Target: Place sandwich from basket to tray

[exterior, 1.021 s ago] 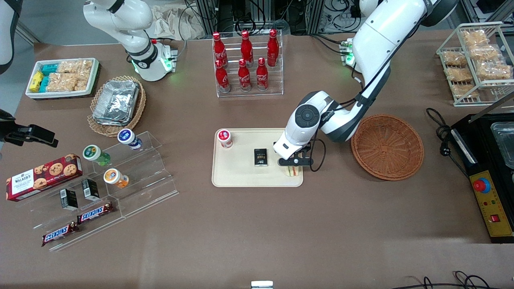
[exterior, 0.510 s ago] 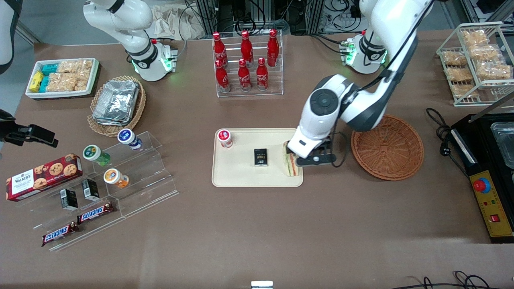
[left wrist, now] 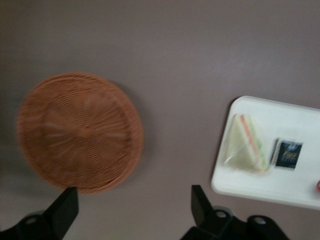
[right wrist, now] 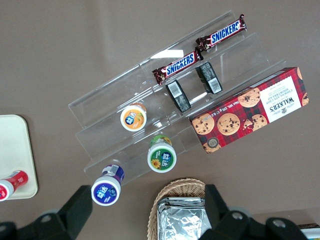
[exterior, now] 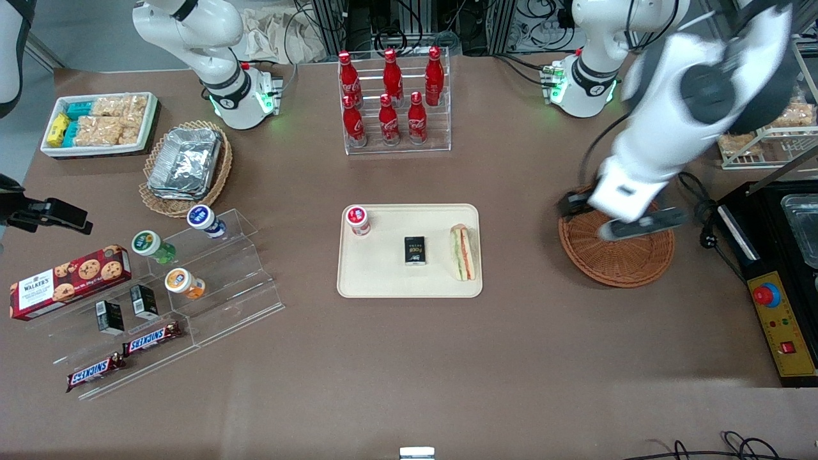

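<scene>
**Sandwich down on tray; clear out cleanly**

Find the sandwich (exterior: 461, 252) lying on the tray (exterior: 383, 281), just inside the rim at the edge toward the working arm's end, green and red layers showing; note nothing gripping or touching it; note also the black box (exterior: 415, 250) near it on the tray and the red-capped bottle (exterior: 358, 220) at the tray corner farther from the camera, both apart from the sandwich.

Look to the end effector (exterior: 610, 217) hovering above the basket (exterior: 617, 262), well apart from the tray; read it from the wrist view as spread wide and holding nothing (left wrist: 132, 207), with the basket (left wrist: 80, 132) bare inside and the sandwich (left wrist: 245, 145) resting on the tray (left wrist: 260, 187).

Judge the placing as done and the step in hand as the retreat; to do it well, keep height over the basket rather than dipping, since the woven rim could catch a fingertip and drag the basket along the surface; stay wide and make no return pass over the tray, so as not to nudge the sandwich toward the low rim it sits beside; carry on toward the working arm's end along a path free of the bottle rack farther off; before calling it finished, confirm from the front view a sandwich wholly within the rim, not overhanging.
</scene>
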You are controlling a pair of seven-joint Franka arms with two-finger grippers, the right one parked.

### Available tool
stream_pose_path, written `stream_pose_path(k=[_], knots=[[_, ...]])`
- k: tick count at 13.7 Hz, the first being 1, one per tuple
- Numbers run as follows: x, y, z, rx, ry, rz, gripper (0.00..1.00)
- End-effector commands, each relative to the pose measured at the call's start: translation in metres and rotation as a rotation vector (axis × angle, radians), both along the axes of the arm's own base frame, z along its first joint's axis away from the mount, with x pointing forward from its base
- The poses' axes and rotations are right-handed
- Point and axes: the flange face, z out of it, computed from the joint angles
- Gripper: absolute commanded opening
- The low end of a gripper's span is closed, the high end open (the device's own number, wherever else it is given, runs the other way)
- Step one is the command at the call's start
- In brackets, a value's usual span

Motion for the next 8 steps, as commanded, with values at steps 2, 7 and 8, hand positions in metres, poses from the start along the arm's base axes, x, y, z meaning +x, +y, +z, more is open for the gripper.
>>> stream_pose_path(k=[2, 7, 8], knots=[[-0.032, 0.09, 0.041, -0.039, 0.024, -0.157, 1.0], [-0.001, 0.104, 0.07, -0.007, -0.003, -0.257, 1.0], [0.004, 0.103, 0.071, -0.008, -0.008, -0.255, 1.0]])
